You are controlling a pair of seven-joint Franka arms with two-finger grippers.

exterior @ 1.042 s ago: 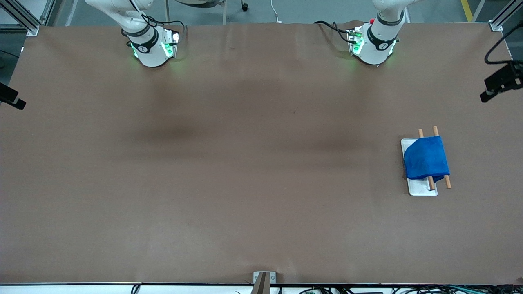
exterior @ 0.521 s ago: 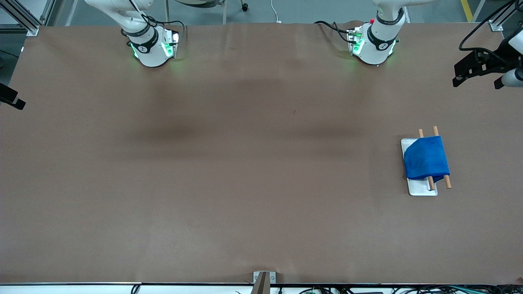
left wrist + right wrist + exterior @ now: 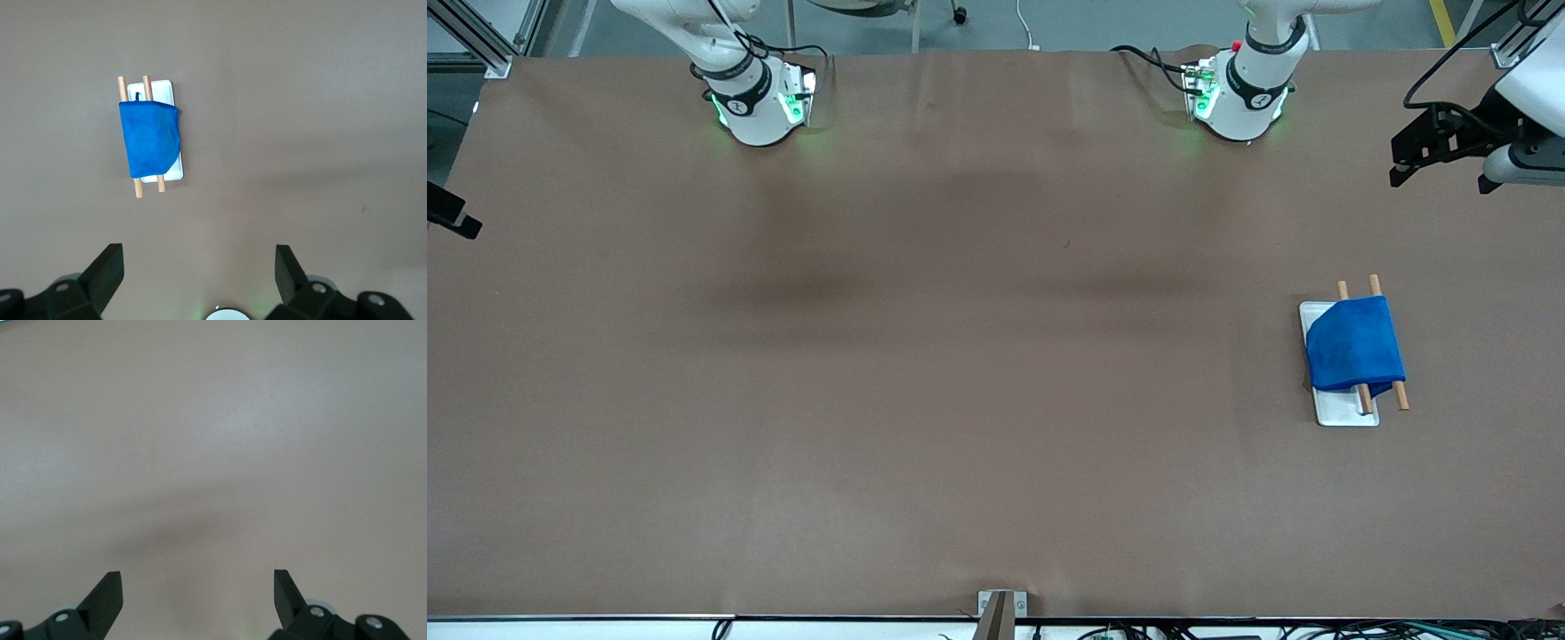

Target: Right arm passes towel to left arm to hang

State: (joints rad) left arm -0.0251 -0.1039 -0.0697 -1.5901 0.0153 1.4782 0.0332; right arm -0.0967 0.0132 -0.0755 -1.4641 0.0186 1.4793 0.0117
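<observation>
The towel [image 3: 1354,345] is my landmark: it hangs draped over two wooden rods [image 3: 1387,345] on a small white rack base [image 3: 1345,411], toward my left arm's end of the brown table [image 3: 960,356]. The rod ends stick out past the cloth on both edges, and the white base shows under its nearer edge.

My left gripper [image 3: 198,270] is up in the air with its fingers spread wide and nothing between them. It hangs over bare table beside the towel, well apart from it; in the front view it shows at the table's edge [image 3: 1436,151].

My right gripper [image 3: 198,590] is spread wide and empty too, over bare table, with no towel in its wrist view.
</observation>
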